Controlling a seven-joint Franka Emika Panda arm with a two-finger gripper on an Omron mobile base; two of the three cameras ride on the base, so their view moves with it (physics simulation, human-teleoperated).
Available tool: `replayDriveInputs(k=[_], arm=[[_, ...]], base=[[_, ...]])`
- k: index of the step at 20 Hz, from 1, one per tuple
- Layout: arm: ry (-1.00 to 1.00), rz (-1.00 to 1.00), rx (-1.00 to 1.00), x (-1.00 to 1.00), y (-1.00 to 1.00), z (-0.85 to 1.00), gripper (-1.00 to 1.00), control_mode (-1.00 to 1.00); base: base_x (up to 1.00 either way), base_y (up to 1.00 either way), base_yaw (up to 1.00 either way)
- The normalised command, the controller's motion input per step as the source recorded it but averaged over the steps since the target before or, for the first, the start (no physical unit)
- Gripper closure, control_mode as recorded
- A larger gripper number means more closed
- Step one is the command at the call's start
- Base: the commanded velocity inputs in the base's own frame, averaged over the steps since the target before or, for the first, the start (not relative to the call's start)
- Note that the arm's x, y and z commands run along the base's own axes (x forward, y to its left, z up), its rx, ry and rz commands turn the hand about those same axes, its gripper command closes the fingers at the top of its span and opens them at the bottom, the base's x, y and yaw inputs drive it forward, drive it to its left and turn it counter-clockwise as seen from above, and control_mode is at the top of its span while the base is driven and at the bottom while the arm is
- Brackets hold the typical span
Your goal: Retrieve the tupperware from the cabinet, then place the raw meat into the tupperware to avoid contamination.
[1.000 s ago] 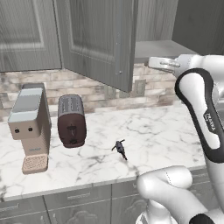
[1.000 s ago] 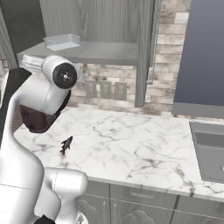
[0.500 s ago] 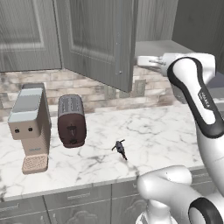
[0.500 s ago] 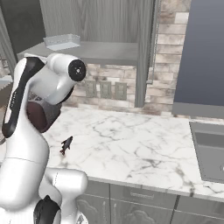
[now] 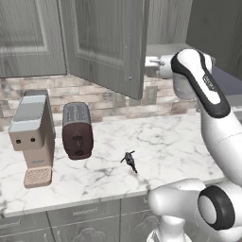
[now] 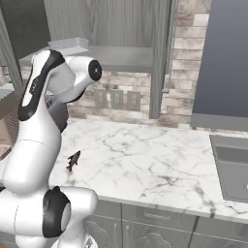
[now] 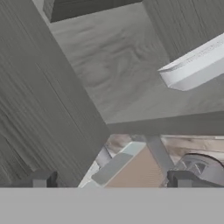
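**Arm swung up to the open cabinet, tupperware sitting on the shelf**

Since a second ago the arm has swung left and lifted its hand toward the cabinet [image 5: 101, 42], so the gripper [image 5: 150, 62] now sits right at the edge of the open door, level with the shelf [image 6: 121, 55]. Nothing on the counter shifted.

Biggest to smallest, all relative to that cabinet: the marble counter [image 5: 165, 142] runs below it, with the brick backsplash [image 6: 193, 97] between the two. A sink [image 6: 235, 164] is set in the counter well off to the cabinet's right. Under the closed left door stands a beige coffee machine [image 5: 32, 137], and a dark toaster [image 5: 77, 130] is just beside it, under the open door. The tupperware [image 6: 69, 45], clear and shallow, rests on the cabinet shelf near its left end; in the hand view it's off to the upper right [image 7: 197, 68]. Smallest is the raw meat [image 5: 129, 160], a little dark piece on the counter below the cabinet, well apart from everything.

Fingers are spread wide, nothing between them.
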Motion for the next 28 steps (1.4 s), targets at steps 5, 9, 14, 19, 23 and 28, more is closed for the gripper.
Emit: replayDriveInputs(k=[5,9,14,19,23,28], arm=[[0.05,0.17,0.03,0.18,0.58,-0.13,-1.00,-1.00],[0.00,0.17,0.02,0.07,0.64,-0.19,-1.00,-1.00],[0.00,0.16,0.01,0.04,0.76,-0.23,-1.00,-1.00],[-0.01,0.12,0.00,0.00,0.96,-0.24,-1.00,-1.00],[-0.04,0.10,0.00,0.00,1.00,-0.25,-1.00,-1.00],[-0.06,0.05,0.00,-0.02,0.87,-0.16,-1.00,-1.00]], base=[[0.00,0.00,0.00],[0.00,0.00,0.00],[0.00,0.00,0.00],[0.00,0.00,0.00],[0.00,0.00,0.00],[0.00,0.00,0.00]])
